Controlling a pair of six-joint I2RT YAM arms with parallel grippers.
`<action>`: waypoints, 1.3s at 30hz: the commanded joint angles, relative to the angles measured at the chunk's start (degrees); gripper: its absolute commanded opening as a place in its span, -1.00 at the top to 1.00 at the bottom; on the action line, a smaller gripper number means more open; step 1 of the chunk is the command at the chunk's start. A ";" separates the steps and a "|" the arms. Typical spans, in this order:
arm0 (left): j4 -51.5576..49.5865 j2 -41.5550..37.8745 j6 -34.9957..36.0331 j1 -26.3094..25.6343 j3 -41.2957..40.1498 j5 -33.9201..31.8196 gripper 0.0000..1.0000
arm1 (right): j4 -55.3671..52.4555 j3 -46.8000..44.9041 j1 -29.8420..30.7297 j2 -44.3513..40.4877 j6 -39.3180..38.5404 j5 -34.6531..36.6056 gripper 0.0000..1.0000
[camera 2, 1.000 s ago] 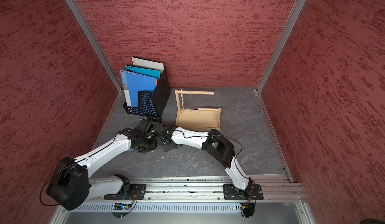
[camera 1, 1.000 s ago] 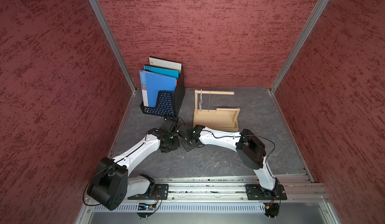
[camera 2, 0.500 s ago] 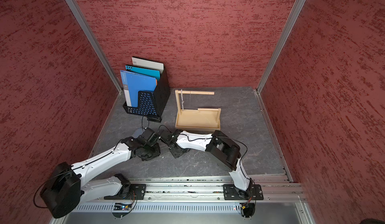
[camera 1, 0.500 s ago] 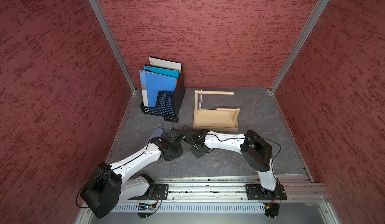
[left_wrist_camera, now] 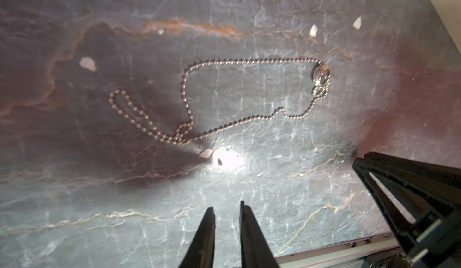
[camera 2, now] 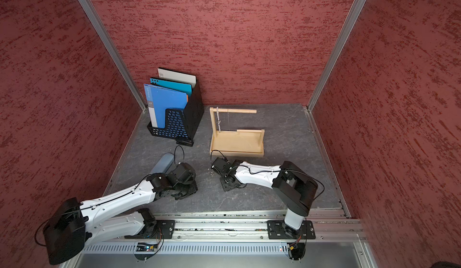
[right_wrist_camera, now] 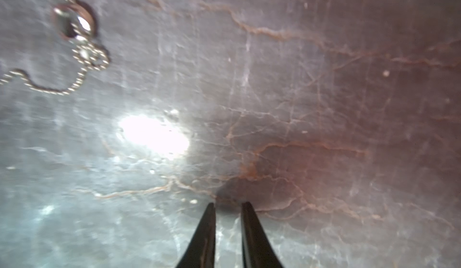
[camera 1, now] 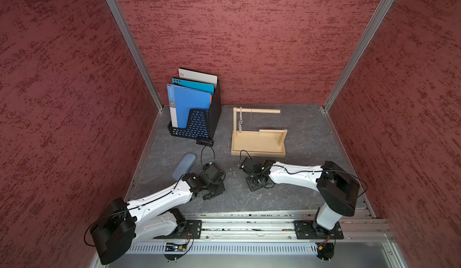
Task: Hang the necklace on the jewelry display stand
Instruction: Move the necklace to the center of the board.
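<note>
necklace point(left_wrist_camera: 320, 74) lies slack on the bench point(left_wrist_camera: 274, 204) between both arms, well short of the stand point(camera 1: 258, 143); left fingers point(left_wrist_camera: 203, 239) and right fingers point(right_wrist_camera: 252, 236) narrowly parted, empty, poised low, likely to pinch it.

Necklace point(left_wrist_camera: 321, 74) on table point(camera 1: 299, 192), before stand point(camera 1: 258, 142).

left arm point(camera 1: 159, 199): white links, black joints, stretched forward and inward from its base, wrist bent downward; left gripper point(left_wrist_camera: 225, 205) with black fingers a narrow gap apart, nothing between them. right arm point(camera 1: 294, 177): elbow raised, forearm reaching inward toward the left arm, wrist low; right gripper point(right_wrist_camera: 227, 203) likewise slightly parted and empty. the two wrists are near each other, not touching.
</note>
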 commanded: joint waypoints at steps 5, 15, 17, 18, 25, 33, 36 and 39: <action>11.76 3.03 -4.02 7.81 -0.30 7.38 0.55 | -4.57 25.38 -0.48 13.06 -7.38 -4.34 0.28; 14.81 2.87 -5.76 11.96 -3.87 8.92 0.56 | -7.85 38.37 -1.78 26.54 -11.88 -10.90 0.22; 16.49 2.24 -6.99 12.07 -6.23 8.96 0.57 | -6.80 36.30 -2.02 26.46 -11.65 -10.90 0.20; 17.17 2.24 -7.45 12.07 -7.20 8.92 0.57 | -6.44 35.69 -2.14 26.46 -11.61 -10.61 0.17; 20.23 1.35 -10.07 12.16 -11.50 9.03 0.58 | -6.49 32.56 -3.81 27.15 -13.64 -7.48 0.11; 18.38 -0.32 -10.03 13.10 -12.17 9.14 0.58 | -5.20 22.41 -4.41 22.46 -15.13 -4.87 0.32; 18.02 -0.29 -9.86 13.80 -12.35 9.49 0.58 | -3.41 15.91 -4.48 18.49 -13.97 -4.25 0.51; 17.84 -0.29 -9.37 14.87 -12.17 10.03 0.57 | -2.27 9.74 -4.61 14.69 -12.07 -3.96 0.68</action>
